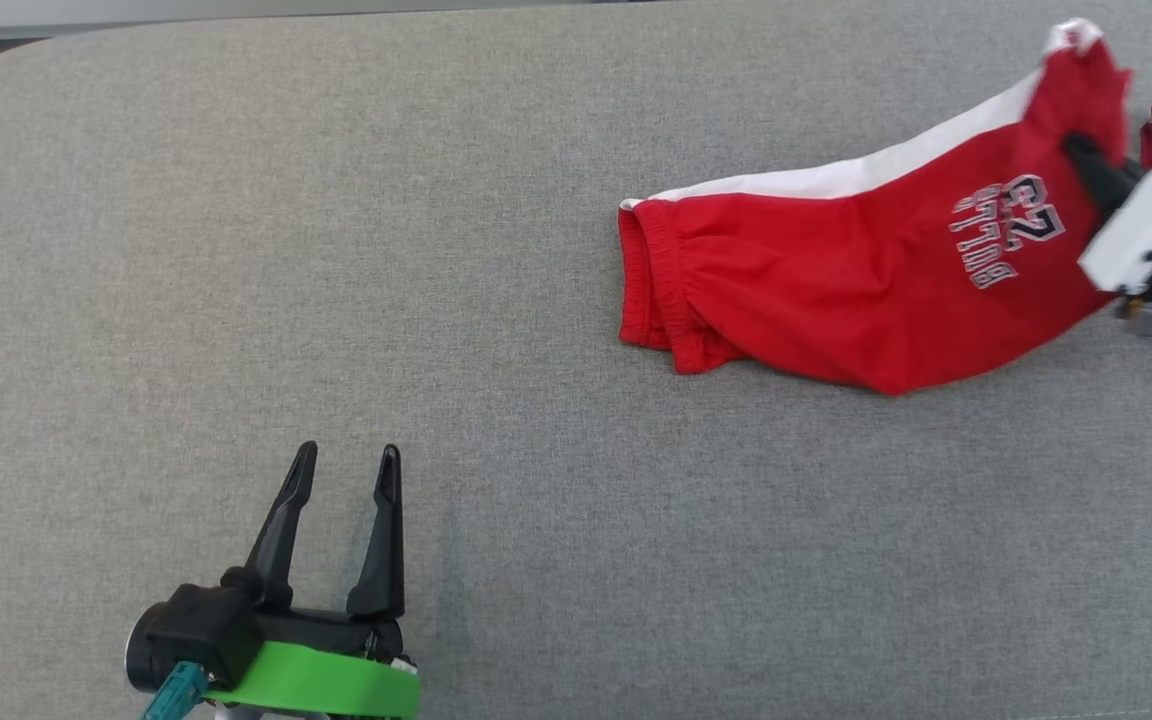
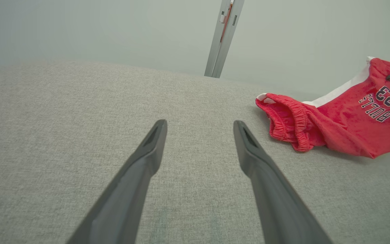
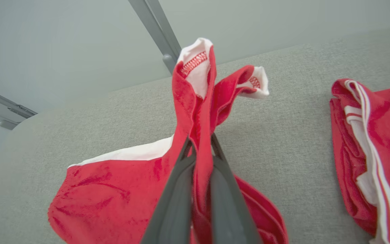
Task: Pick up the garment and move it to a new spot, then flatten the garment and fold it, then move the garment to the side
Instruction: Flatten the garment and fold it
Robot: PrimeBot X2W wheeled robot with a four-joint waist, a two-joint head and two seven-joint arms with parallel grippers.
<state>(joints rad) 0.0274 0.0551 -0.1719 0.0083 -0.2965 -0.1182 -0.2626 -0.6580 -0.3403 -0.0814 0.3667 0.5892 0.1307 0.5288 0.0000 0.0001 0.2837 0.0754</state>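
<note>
a: what is the right gripper (image 3: 200,144) doing?
b: its two dark fingers are pressed together on a bunched fold of the red garment (image 3: 113,189). the cloth is pinched between them and a white hem stands up past the tips.
a: and the rest of the garment?
b: that end is raised at the gripper. the other end, with the gathered elastic edge, lies on the grey cloth surface (image 1: 336,250), near the middle in the head view. the white side stripe and printed lettering face up.
a: the left gripper (image 1: 348,462)?
b: fingers spread, nothing between them, near the robot and well apart from the garment.
a: anything else?
b: a second red and white cloth (image 3: 367,145) lies near the held one, on its right.
</note>
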